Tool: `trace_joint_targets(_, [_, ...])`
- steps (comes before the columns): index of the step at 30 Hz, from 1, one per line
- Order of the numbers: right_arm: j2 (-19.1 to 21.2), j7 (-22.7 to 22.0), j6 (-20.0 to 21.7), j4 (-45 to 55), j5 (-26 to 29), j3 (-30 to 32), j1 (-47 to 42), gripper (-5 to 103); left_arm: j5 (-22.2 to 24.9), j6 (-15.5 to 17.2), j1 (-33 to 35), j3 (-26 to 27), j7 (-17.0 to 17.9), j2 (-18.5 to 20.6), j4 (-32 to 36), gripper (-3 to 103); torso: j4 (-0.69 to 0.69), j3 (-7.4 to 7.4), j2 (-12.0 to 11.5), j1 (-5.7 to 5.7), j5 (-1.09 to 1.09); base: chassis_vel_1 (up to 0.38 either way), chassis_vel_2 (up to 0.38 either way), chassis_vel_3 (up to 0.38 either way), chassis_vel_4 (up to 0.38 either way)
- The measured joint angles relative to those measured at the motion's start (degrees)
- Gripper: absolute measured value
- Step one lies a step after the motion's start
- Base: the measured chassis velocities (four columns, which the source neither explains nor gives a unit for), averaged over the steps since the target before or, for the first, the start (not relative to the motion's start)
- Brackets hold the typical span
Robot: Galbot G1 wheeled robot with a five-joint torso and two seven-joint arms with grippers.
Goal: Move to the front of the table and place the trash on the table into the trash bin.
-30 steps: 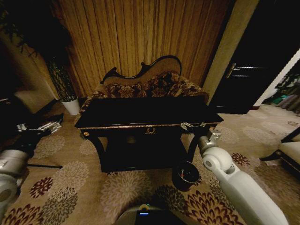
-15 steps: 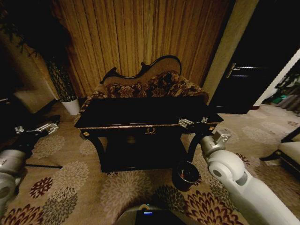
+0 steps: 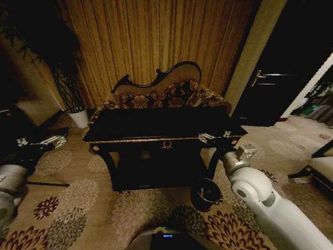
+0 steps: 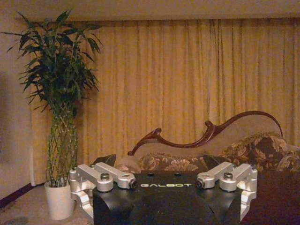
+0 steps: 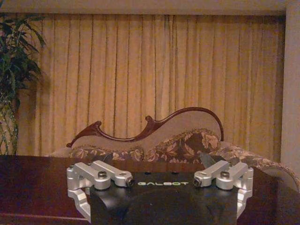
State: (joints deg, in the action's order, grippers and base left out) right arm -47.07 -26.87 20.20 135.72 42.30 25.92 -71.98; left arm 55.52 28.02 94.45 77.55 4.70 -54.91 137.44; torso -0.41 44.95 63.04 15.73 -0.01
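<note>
head view: trash bin (image 3: 206,194) by table (image 3: 156,127); wrist views: both grippers prob. spread, empty.

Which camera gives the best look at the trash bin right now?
The head view: the trash bin stands whole on the carpet by the table's front right leg, below the right gripper. Both wrist views look level at the sofa and curtain, above the floor where it sits.

one black table (image 3: 156,125). one small dark trash bin (image 3: 205,194) on the floor. one sofa (image 3: 166,94) behind the table. one plant (image 4: 58,93) in one white pot (image 3: 79,117). two robot arms, one on each side.
</note>
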Motion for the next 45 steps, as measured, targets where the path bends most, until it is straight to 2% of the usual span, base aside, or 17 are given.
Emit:
trace_joint_targets(14, [0.5,0.2,-0.2,-1.9,-0.8,0.4,-0.6,100,-0.1,0.0,0.5,-0.3,-0.2,-0.4,0.2,100,0.02,-0.01,0.0,-0.02,0.01,0.118,-0.124,-0.109,0.125])
trace_joint_targets(18, [1.4,0.3,-0.7,-4.7,-0.8,1.1,-0.3,100,-0.1,0.0,0.6,-0.2,-0.4,-0.3,0.5,100,-0.02,-0.01,0.0,-0.02,0.01,0.109,-0.107,-0.103,0.086])
trace_joint_targets(26, [3.1,2.1,-1.9,-8.3,-0.4,3.7,-0.5,100,-0.1,-0.2,0.7,0.0,-1.0,-0.2,0.4,100,-0.01,0.0,0.0,0.0,0.02,0.068,-0.074,-0.068,0.07])
trace_joint_targets(45, [5.0,2.8,-2.9,-7.2,1.4,8.1,-3.9,100,-0.1,-0.3,1.2,0.2,-1.7,-0.6,0.3,100,-0.01,-0.01,0.0,0.0,0.01,0.083,-0.089,-0.078,0.089])
